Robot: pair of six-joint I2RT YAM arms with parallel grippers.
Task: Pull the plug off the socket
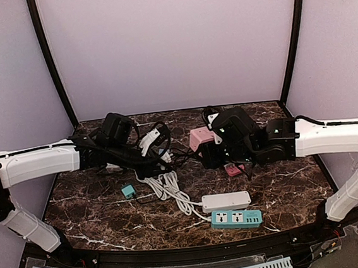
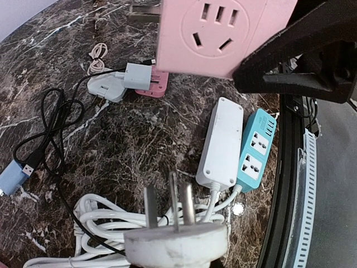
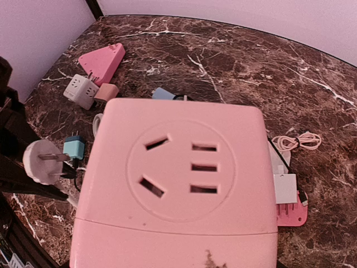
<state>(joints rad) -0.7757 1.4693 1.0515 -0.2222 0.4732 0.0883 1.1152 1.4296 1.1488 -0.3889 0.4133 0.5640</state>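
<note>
Pink socket (image 3: pixel 178 167) clamped in right pincer (image 1: pixel 210 145), pads hidden; left pincer (image 1: pixel 147 143) pinches white plug (image 2: pixel 175 243).

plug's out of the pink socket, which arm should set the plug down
Left. The left gripper is shut on the white plug, prongs bare; the right gripper holds the pink socket.

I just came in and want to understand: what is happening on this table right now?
The left gripper is shut on a white round three-pin plug. The right gripper holds a pink cube-shaped plastic socket. The plug is already out of the socket: its pins point towards the socket's empty holes, with a clear gap between the two.
</note>
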